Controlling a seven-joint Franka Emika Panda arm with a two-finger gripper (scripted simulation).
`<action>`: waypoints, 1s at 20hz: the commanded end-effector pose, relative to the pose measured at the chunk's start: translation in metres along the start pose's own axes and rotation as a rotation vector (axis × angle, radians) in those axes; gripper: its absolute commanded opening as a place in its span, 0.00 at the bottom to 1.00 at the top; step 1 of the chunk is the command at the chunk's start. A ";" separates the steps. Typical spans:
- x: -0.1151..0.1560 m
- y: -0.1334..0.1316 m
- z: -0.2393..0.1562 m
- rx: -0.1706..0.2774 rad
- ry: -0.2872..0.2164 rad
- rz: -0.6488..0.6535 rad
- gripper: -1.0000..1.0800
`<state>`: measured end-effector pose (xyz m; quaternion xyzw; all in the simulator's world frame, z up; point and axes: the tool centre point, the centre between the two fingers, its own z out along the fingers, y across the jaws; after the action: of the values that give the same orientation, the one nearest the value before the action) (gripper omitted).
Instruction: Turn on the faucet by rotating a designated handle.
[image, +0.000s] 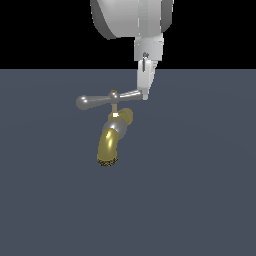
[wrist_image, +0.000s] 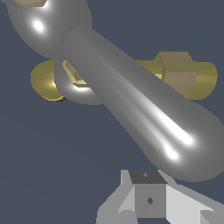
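Your faucet (image: 114, 135) sits on a flat slate-blue surface (image: 200, 200), roughly mid-way across it and a little toward the exterior view's left. No edge of that surface shows except the straight far line where it meets plain black. Bare room lies on every side of the faucet.

The handle (image: 107, 99) is a slim, glossy grey crossbar on a short stem with a brass centre cap (image: 114, 93). It runs almost level across the exterior view. One rounded bulb (image: 82, 103) stands free at the exterior view's left. The other arm reaches toward the exterior view's right and ends at the fingers.

Your gripper (image: 144, 94) hangs down from the white arm (image: 132, 20) at the top of the exterior view, with its pale fingers (image: 145, 80) meeting that arm's end. The tip looks to be touching the bar. You cannot tell from either view whether the fingers are apart, together or clamped on it: the exterior view shows them edge-on as one slab. The wrist view shows only part of the grey-white finger body (wrist_image: 148, 199) just beside the bulb.

Materials: the spout (image: 107, 145) is brass-gold, curved, turning downward to a dark speckled mouth (image: 106, 162). A silver-grey collar (image: 119, 127) joins it to the brass body. In the wrist view the bar fills much of the frame, with bright highlights along its length, and a brass hexagonal fitting (wrist_image: 175, 72) lies behind it.
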<state>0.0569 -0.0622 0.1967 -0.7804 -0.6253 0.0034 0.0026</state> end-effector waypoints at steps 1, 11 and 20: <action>0.016 0.007 0.000 -0.005 0.003 -0.016 0.00; 0.034 0.032 0.000 -0.007 0.003 -0.015 0.00; 0.025 0.048 0.000 -0.006 -0.007 0.011 0.00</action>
<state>0.1090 -0.0482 0.1965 -0.7836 -0.6213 0.0041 -0.0019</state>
